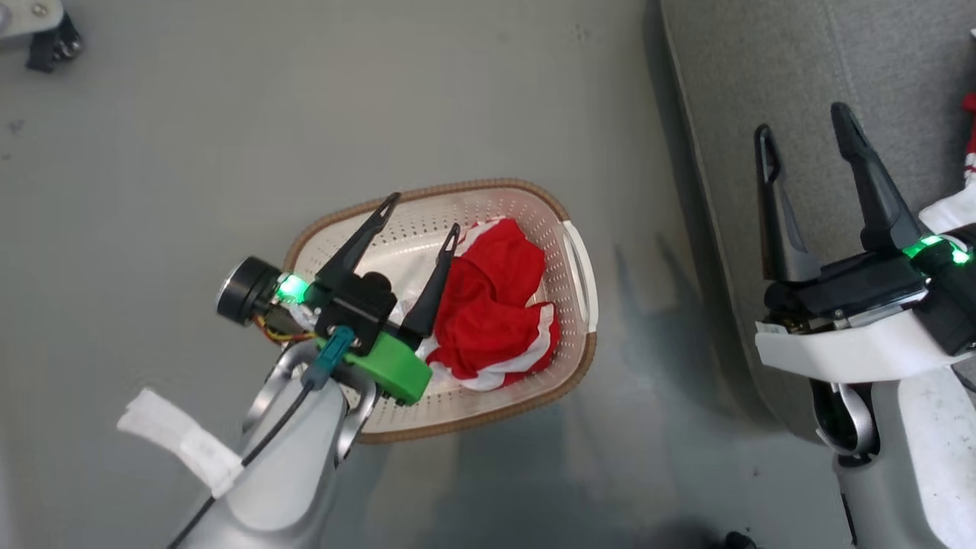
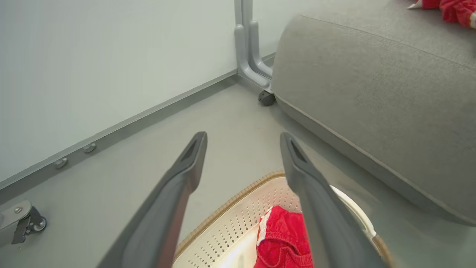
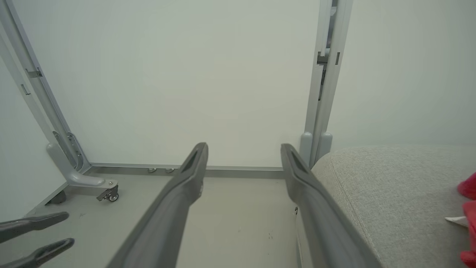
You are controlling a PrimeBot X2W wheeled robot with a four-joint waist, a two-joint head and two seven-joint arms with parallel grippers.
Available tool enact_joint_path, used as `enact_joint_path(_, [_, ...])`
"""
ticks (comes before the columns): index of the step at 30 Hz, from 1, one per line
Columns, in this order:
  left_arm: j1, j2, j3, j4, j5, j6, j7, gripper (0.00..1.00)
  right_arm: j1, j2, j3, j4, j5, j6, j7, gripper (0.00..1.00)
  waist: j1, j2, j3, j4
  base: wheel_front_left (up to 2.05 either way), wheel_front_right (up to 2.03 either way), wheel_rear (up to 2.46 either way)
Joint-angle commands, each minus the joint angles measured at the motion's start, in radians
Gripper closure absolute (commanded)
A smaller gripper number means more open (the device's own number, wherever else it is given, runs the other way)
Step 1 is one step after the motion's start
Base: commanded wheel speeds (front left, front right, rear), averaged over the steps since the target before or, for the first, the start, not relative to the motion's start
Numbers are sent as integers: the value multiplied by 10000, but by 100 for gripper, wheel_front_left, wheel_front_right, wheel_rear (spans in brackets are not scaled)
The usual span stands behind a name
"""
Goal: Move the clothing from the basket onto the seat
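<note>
The cream basket (image 1: pixel 473 185) with its brown rim stands on the grey floor, holding crumpled red clothing (image 1: pixel 492 305) with white trim. My left gripper (image 1: pixel 424 213) hangs open above the basket's left half, its right finger beside the garment and nothing between the fingers. In the left wrist view the gripper (image 2: pixel 243 136) points past the basket (image 2: pixel 230 223) and the red clothing (image 2: pixel 282 238). My right gripper (image 1: pixel 802 122) is open and empty over the left edge of the grey seat (image 1: pixel 762 61). More red clothing (image 1: pixel 970 145) lies on the seat at the far right.
A white partition wall on a grey frame with caster feet (image 2: pixel 266 97) stands behind the basket and the seat (image 3: pixel 390 193). Another caster foot (image 1: pixel 46 38) sits at the far left. Bare grey floor (image 1: pixel 191 152) surrounds the basket.
</note>
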Motion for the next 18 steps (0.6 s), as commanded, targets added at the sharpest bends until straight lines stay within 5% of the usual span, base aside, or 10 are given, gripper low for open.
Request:
enact_joint_path(1, [-582,184,-129,356,78,-43,-2,0,-288,-7,-65,-126,-42,-11,-15,0,-1,115,2074,-485,0,0,0])
enact_joint_path(8, [-3408,844,-2290,3063,-85,-75,-2,0,-997,301,-558,-710,-371,-9,-15,0,-1,115,3511,-1140,0,0,0])
enact_joint_path(18, [-5433,1336,-6153,4891,-1288,-76,-2,0,-1244,484,-476,-1284,-401,-9,-15,0,-1,115,4440,-1676,0,0,0])
